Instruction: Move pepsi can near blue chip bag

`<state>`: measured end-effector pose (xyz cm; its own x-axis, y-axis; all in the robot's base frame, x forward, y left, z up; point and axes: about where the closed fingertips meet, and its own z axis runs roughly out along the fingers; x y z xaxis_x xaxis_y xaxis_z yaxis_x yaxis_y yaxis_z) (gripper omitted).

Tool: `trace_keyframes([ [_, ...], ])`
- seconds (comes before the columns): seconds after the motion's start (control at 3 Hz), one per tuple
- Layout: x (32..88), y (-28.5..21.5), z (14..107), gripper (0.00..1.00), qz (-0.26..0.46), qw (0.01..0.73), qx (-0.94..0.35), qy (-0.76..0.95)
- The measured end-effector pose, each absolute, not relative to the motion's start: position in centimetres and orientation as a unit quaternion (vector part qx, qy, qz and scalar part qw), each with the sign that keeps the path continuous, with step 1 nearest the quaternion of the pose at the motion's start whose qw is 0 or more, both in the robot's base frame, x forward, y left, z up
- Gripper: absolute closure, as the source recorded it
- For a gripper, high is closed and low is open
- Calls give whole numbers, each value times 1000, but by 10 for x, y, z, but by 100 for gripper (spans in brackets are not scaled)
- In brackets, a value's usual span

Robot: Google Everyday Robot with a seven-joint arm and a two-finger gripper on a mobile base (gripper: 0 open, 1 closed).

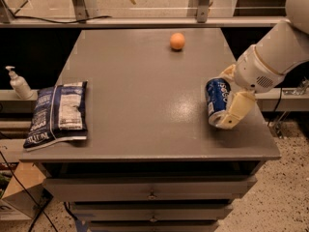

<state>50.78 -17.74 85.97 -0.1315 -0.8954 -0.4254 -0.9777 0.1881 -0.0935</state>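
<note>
Grey worktop (145, 105) over drawers, glass rail behind. Far left of the jaws, across the whole worktop: blue chip bag (59, 112), lying flat at the edge. Behind and left of them: orange ball (177, 41). Right side: gripper (226, 99), jaws pinching the pepsi can (216, 98), which is tilted between them, one finger behind and one in front. Risks, as I judge: the skewed hold lets the can slip and roll off; overshooting shoves the bag over its edge.

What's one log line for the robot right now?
gripper: shut on can | can: right side of table | bag: left edge, far from can
</note>
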Motion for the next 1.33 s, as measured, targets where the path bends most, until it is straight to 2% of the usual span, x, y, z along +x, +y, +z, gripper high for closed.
trace_keyframes([
  [0.33,509,-175,859,100,108,198,-629,744],
  [0.67,517,-149,858,100,131,221,-639,725],
  [1.33,538,-38,857,100,220,272,-694,630],
])
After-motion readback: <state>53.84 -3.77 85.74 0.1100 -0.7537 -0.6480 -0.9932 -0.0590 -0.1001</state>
